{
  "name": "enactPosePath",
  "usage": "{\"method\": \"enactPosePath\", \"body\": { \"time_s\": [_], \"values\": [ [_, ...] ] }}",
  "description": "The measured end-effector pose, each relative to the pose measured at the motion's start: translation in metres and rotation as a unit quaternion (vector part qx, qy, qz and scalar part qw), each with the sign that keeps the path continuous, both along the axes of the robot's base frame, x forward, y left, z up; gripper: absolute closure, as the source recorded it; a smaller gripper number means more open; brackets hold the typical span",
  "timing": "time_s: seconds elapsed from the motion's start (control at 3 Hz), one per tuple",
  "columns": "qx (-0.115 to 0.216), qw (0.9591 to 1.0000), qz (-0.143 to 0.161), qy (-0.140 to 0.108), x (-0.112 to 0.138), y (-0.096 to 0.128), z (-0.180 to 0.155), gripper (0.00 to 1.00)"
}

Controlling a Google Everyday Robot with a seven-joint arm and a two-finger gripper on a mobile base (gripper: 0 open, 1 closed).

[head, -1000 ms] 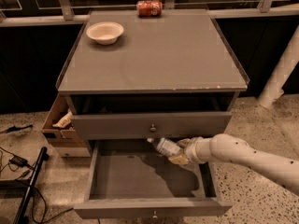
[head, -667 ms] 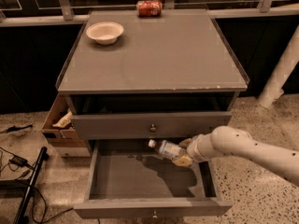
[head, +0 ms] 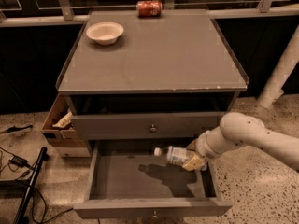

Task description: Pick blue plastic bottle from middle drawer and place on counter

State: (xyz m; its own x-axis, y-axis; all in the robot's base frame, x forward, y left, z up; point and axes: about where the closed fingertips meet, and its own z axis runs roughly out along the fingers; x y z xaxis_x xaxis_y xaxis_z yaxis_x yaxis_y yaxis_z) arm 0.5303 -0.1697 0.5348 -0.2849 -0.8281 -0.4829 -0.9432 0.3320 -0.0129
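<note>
**Inspector:** Position of the pincer?

**Assistant:** The pincer (head: 193, 161) is at the end of the white arm (head: 243, 136), which comes in from the right. It is over the right side of the open middle drawer (head: 121, 178), just below the knobbed drawer front (head: 117, 125) above.

**Inspector:** Its state?

**Assistant:** It is pinching the base end of the blue plastic bottle (head: 176, 155), with its fingers pressed against the bottle's sides.

**Inspector:** Where does the bottle sit relative to it?

**Assistant:** It sticks out to the left of the pincer, lying nearly level. The white cap (head: 158, 151) points left, away from the arm. The bottle is off the drawer floor, and its shadow (head: 156, 171) falls on the grey floor beneath it. It touches neither the side walls nor the drawer front above.

**Inspector:** Condition of the drawer?

**Assistant:** It is pulled well out, and the flat floor shows in full apart from that shadow.

**Inspector:** The counter?

**Assistant:** The counter (head: 154, 59) carries a white bowl (head: 105, 32) near its back left corner. A red soda can (head: 148, 8) lies on its side at the back edge. Both are well apart from the pincer and the bottle.

**Inspector:** Anything beside the cabinet?

**Assistant:** An open cardboard box (head: 58, 124) stands against its left side.
</note>
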Motion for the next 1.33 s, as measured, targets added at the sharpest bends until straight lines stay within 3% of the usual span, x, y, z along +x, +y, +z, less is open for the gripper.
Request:
{"method": "enactPosePath", "body": {
  "time_s": [0.33,0.67,1.0,1.33],
  "values": [
    [0.048,0.9969,0.060,0.017,-0.007,-0.006,0.052,1.00],
    [0.110,0.9876,0.112,-0.003,-0.009,-0.007,0.114,1.00],
    [0.116,0.9849,0.129,0.011,-0.018,-0.006,0.119,1.00],
    [0.114,0.9851,0.128,0.008,-0.018,-0.005,0.124,1.00]
  ]
}}
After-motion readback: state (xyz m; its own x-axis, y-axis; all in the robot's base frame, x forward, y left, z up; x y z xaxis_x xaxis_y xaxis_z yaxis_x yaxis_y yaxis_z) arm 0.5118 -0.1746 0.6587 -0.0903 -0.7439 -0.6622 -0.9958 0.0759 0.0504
